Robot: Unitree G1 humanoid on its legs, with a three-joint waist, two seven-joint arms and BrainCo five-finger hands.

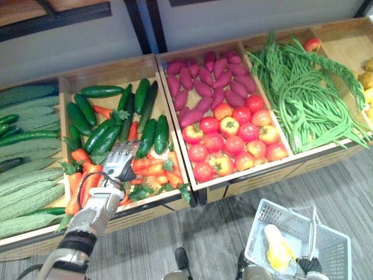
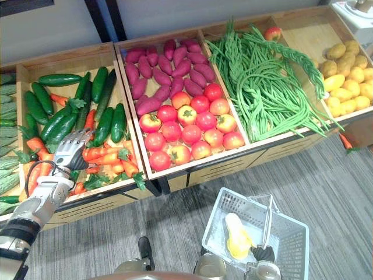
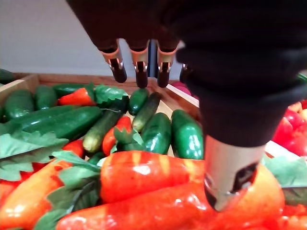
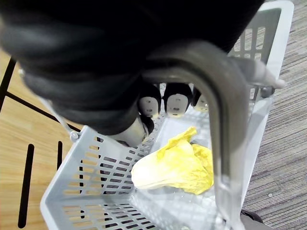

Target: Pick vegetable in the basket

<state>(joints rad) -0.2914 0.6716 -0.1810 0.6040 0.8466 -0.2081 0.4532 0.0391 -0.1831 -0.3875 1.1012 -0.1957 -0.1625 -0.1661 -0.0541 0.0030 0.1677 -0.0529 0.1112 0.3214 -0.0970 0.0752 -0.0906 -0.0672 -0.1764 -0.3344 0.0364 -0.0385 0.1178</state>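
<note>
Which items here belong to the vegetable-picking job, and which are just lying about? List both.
Job: left hand, open over the carrots; right hand holding the basket; cabbage inside it.
Lying about: cucumbers, sweet potatoes, tomatoes, green beans, potatoes.

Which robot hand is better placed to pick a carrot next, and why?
Left. The left robot hand hovers open directly over the carrots; the right robot hand is curled round the basket handle.
</note>
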